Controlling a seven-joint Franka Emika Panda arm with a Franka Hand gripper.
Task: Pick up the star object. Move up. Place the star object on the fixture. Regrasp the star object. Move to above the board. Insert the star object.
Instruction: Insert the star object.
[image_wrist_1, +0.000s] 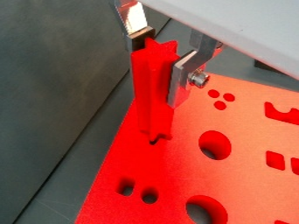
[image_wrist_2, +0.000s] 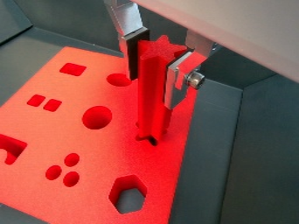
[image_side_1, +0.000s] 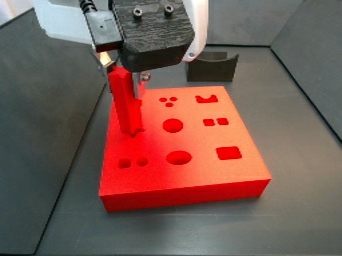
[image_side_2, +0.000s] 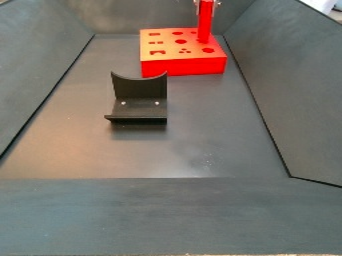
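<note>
Here the gripper (image_wrist_2: 160, 54) pinches the top of the star object (image_wrist_2: 152, 96), its silver fingers (image_wrist_1: 184, 74) pressed on either side. The peg stands upright, its lower tip in a hole near one edge of the board (image_side_1: 201, 170), seen in both wrist views. The fixture (image_side_2: 136, 99) sits well apart on the dark floor (image_side_2: 160, 150).

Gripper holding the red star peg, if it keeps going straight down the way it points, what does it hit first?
The gripper, upright over the board, points down at the thick red slab with shaped holes. The slim red star-shaped peg it clamps leads; its tip already sits at the slab's top face, seemingly entering a hole.
</note>
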